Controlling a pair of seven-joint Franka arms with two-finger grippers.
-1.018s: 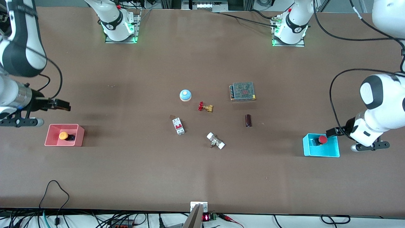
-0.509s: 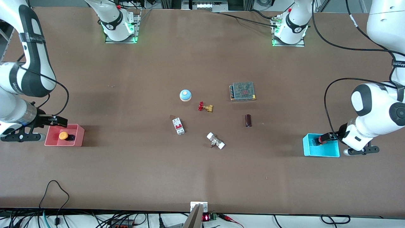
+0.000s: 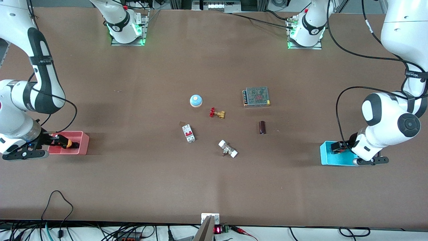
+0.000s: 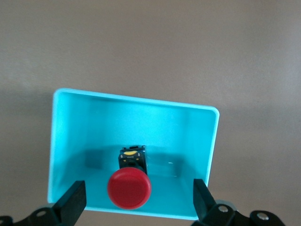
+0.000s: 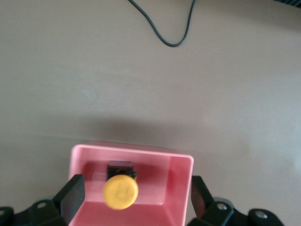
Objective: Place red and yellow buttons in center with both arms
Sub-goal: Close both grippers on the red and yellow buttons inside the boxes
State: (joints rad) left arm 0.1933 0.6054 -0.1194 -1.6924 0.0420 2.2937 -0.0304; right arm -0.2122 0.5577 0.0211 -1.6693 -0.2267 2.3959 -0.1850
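Observation:
The orange-yellow button (image 5: 121, 191) lies in the pink tray (image 5: 178, 183) at the right arm's end of the table. My right gripper (image 5: 135, 194) is open well above it, with a finger on each side of the cap. In the front view this gripper (image 3: 59, 143) covers part of the button (image 3: 69, 144). The red button (image 4: 129, 188) lies in the cyan tray (image 4: 136, 101) at the left arm's end. My left gripper (image 4: 137, 201) is open with its fingers (image 4: 73, 202) wide on either side of the cap. In the front view that gripper (image 3: 339, 148) hides most of the button.
On the brown tabletop (image 3: 150, 83) in the middle lie a blue-and-white domed button (image 3: 196, 100), a red-handled brass valve (image 3: 217, 113), a small breaker (image 3: 188, 133), a white fitting (image 3: 228, 149), a dark cylinder (image 3: 262, 127) and a meshed power supply (image 3: 256, 96).
Both grippers have come down and inward over their trays. The right one now is above the yellow button. The left one now straddles the red button. The buttons have not moved.

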